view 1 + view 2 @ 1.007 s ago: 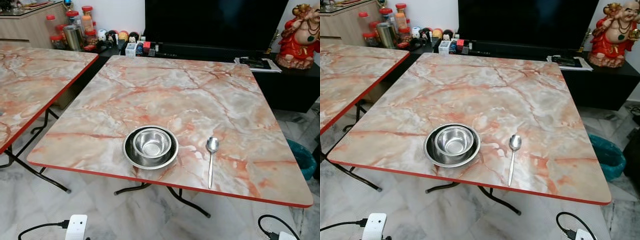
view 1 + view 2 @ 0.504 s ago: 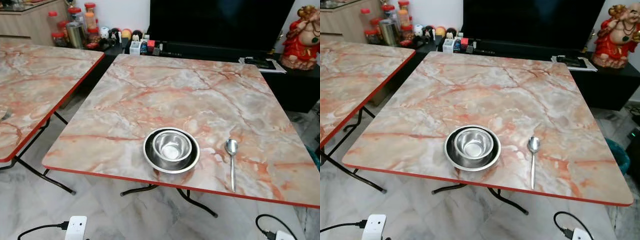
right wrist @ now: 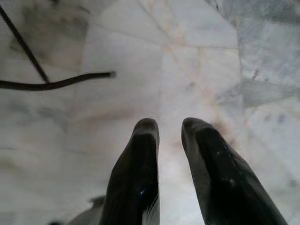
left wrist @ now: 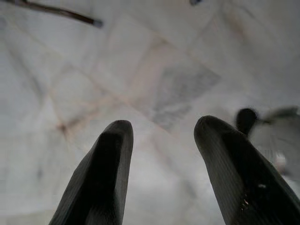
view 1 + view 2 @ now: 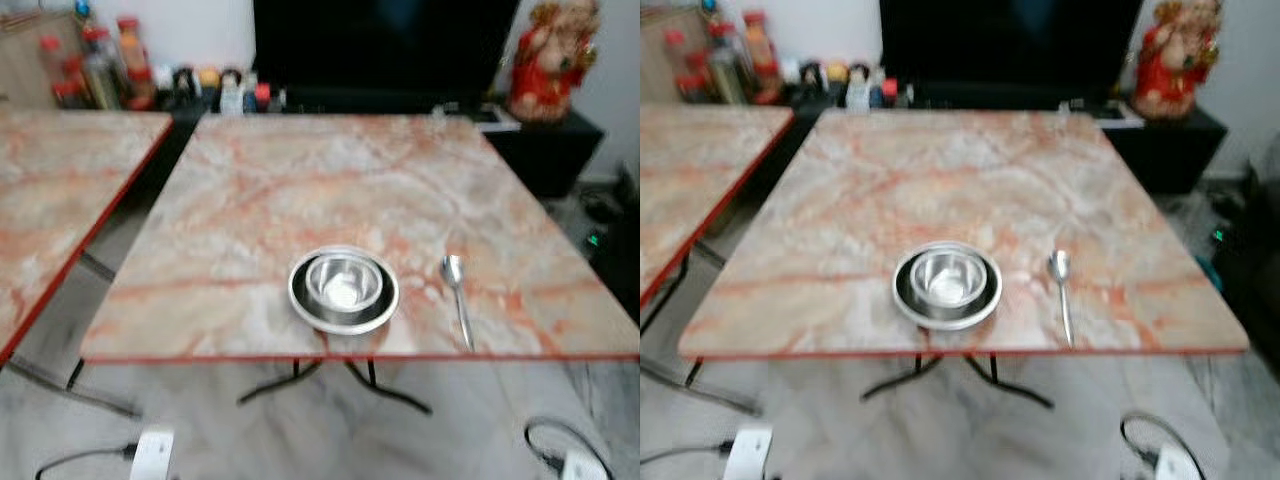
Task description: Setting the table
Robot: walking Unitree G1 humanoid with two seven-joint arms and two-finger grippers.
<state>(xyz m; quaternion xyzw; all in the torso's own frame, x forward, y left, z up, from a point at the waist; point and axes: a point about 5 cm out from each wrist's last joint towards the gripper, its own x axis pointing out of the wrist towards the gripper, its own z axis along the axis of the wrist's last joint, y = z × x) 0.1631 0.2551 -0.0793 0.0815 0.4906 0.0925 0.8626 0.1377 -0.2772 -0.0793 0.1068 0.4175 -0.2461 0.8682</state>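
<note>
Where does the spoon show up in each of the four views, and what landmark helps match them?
Left eye view: spoon lies right of the bowl, near the table's front edge.
Right eye view: same spot, spoon right of the bowl.
Left wrist view: not in it; floor tiles.
Right wrist view: not in it; floor tiles.
Shared landmark: the red statue behind the table.

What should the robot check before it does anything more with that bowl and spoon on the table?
1. Bowl sits inside the plate, upright: ok.
2. Spoon lies flat to the right of the plate, apart from it: ok.
3. Setting is near the table's front edge, fully on the top: ok.
4. Left gripper is open, holding nothing, pointing at the floor: ok.
5. Right gripper has a small gap between its fingers, holding nothing, over the floor: ok.
6. Head views are sharp enough to aim by: not ok, they are blurred.
</note>
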